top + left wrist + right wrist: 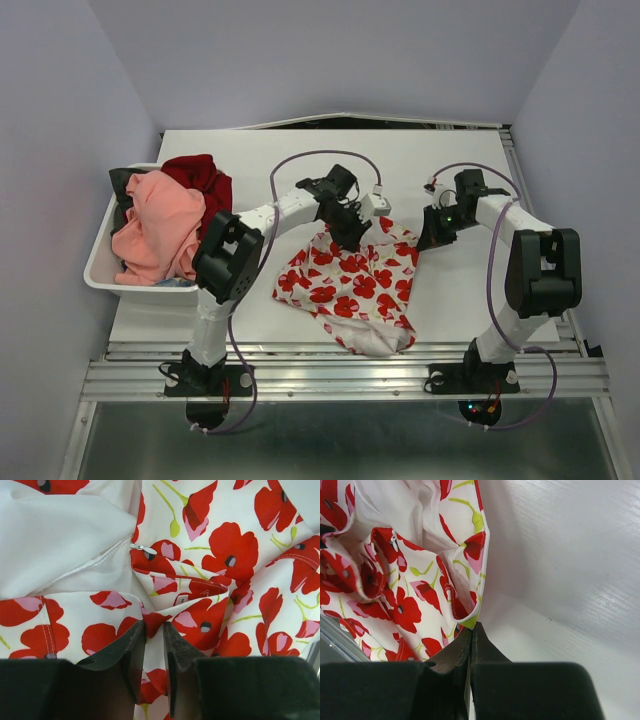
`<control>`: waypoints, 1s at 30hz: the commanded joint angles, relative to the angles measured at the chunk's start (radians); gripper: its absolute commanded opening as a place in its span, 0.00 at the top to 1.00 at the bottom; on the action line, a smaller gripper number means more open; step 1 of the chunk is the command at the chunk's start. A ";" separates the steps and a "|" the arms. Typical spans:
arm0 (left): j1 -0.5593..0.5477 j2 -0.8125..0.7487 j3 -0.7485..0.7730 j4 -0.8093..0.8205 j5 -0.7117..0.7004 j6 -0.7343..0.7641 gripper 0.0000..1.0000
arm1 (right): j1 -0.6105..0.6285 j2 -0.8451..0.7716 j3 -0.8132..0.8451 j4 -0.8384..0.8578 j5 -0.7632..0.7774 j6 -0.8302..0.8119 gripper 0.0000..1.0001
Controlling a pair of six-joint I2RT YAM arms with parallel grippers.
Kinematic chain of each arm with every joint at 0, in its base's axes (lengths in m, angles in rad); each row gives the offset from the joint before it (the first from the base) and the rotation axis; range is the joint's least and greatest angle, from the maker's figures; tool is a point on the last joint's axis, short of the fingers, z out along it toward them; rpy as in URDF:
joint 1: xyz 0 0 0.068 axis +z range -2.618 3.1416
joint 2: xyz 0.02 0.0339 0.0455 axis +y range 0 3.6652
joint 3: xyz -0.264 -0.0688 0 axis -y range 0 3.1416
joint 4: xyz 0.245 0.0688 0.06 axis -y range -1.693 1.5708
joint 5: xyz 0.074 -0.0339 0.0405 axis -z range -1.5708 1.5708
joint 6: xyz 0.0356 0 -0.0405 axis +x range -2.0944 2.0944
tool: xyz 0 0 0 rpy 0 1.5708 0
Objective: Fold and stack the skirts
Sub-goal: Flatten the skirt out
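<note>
With the left gripper, narrowed on a raised fold of white red-flowered skirt; with the right gripper, pinched shut on its hem corner. White table, pale walls. Rumpled at table centre; salmon-pink skirt heaped in left bin.

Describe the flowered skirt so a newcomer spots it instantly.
Start at the white table; a white bin of plain pink and dark red clothes sits at its left edge. In the table's middle lies the flowered skirt: the only printed cloth, white with red poppy-like flowers.
</note>
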 commanded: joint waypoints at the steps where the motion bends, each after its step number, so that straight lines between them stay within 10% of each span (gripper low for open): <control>1: -0.007 0.005 0.044 0.031 -0.018 -0.033 0.85 | -0.006 -0.001 0.061 -0.009 0.009 -0.018 0.99; 4: 0.007 -0.050 0.035 0.047 -0.065 -0.048 1.00 | -0.006 -0.008 0.065 -0.009 0.035 -0.016 0.99; 19: 0.128 -0.439 -0.140 0.137 -0.231 -0.131 1.00 | -0.024 -0.072 0.012 -0.035 0.157 -0.055 0.99; 30: 0.136 -0.788 -0.554 0.206 -0.294 -0.067 1.00 | -0.024 -0.150 -0.062 -0.069 0.192 -0.182 0.98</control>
